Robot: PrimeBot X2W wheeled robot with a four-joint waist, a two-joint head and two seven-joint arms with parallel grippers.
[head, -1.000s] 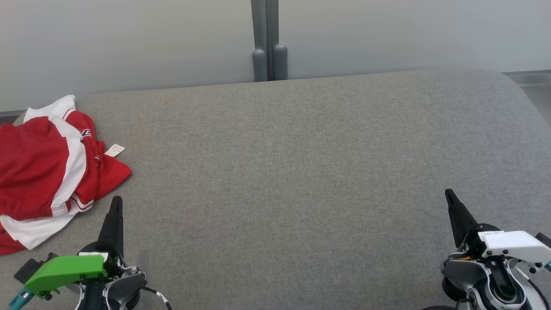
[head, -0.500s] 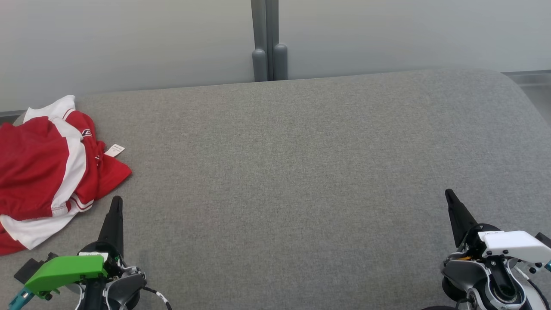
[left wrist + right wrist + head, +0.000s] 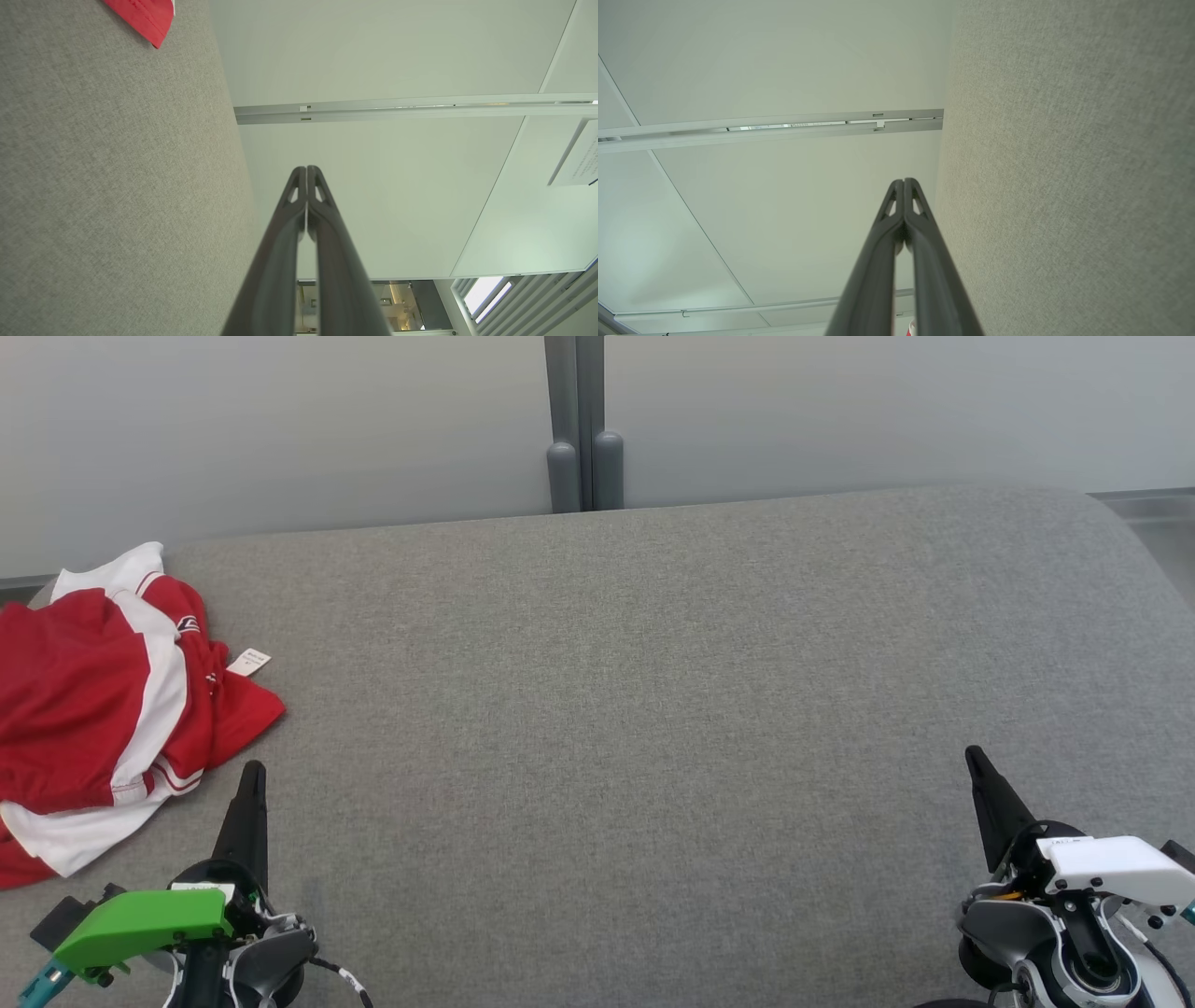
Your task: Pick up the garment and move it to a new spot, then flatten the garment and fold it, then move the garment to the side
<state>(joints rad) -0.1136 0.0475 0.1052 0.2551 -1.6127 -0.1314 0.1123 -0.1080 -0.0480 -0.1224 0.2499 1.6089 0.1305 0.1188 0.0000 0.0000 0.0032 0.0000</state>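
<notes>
Garment (image 3: 103, 709) crumpled at left end of grey cushion (image 3: 653, 709), not yet picked up. Left gripper (image 3: 252, 775) and right gripper (image 3: 977, 762) closed, empty. Pickup, flattening, folding, side move all remain.

No visible change since earlier pictures. Garment (image 3: 93, 709) lies as before at left edge of grey padded surface (image 3: 607, 709). Left gripper (image 3: 252, 770) and right gripper (image 3: 974, 756) unmoved, fingers still together. Camera unshifted.
</notes>
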